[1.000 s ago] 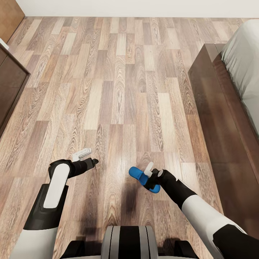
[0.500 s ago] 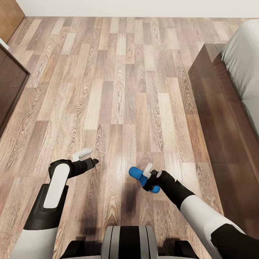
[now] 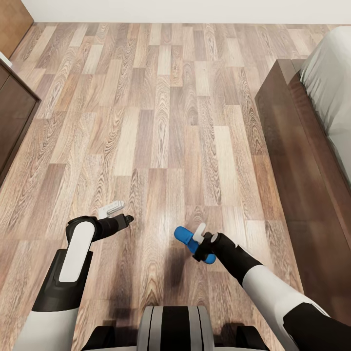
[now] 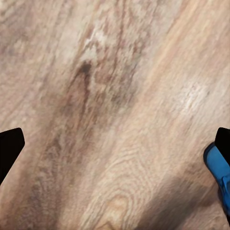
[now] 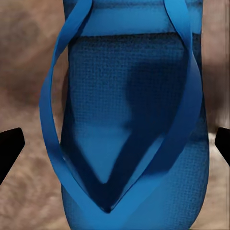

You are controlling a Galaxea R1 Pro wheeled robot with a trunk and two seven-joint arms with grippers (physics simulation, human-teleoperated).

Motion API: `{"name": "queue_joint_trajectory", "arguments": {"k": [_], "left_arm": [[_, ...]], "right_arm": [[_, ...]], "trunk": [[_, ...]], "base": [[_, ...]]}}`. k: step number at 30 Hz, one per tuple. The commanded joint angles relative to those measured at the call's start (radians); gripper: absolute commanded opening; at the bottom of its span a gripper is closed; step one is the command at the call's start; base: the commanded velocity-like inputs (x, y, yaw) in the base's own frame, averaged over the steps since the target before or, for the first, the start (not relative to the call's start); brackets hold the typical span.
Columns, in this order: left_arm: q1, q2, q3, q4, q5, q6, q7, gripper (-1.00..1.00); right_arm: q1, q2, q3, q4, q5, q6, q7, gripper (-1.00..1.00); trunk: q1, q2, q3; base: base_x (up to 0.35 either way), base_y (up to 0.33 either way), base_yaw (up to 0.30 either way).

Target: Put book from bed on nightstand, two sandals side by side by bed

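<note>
Sandal (image 3: 187,237), bright blue, lower centre of the head view, above the wooden floor (image 3: 161,122) and grasped by the right gripper (image 3: 202,241); in the right wrist view its sole and thin toe straps (image 5: 129,120) lie between the spread finger tips. Left gripper (image 3: 119,212), lower left, released and holding nothing. Bed (image 3: 312,146), dark frame and white mattress, along the right edge.

Wood-plank floor (image 3: 161,122) — bed (image 3: 312,146) at right, cabinet (image 3: 12,117) at left
</note>
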Motion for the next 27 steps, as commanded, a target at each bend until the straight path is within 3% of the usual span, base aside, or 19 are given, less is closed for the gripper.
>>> {"name": "queue_joint_trajectory", "arguments": {"k": [1,7,8,27], "left_arm": [[-0.001,0.0,0.0,-0.001,0.009,0.002,0.01,1.0],[-0.001,0.0,0.0,-0.001,0.01,0.002,0.011,1.0],[-0.001,0.0,0.0,-0.001,0.01,0.002,0.011,1.0],[0.0,0.002,-0.001,-0.001,0.009,0.002,0.01,1.0]], "right_arm": [[0.0,0.0,0.001,-0.002,0.011,0.003,0.0,1.0],[0.0,0.0,0.001,0.0,0.013,0.001,-0.024,1.0],[0.0,0.0,0.001,0.0,0.013,0.001,-0.026,-1.0],[0.0,0.0,0.001,0.008,0.01,-0.021,-0.041,-1.0]], "trunk": [[0.0,0.0,-0.001],[0.0,0.0,-0.001],[0.0,0.0,-0.001],[0.0,0.0,-0.001]], "base": [[0.0,0.0,0.0],[0.0,0.0,0.0],[0.0,0.0,0.0],[0.0,0.0,0.0]]}}
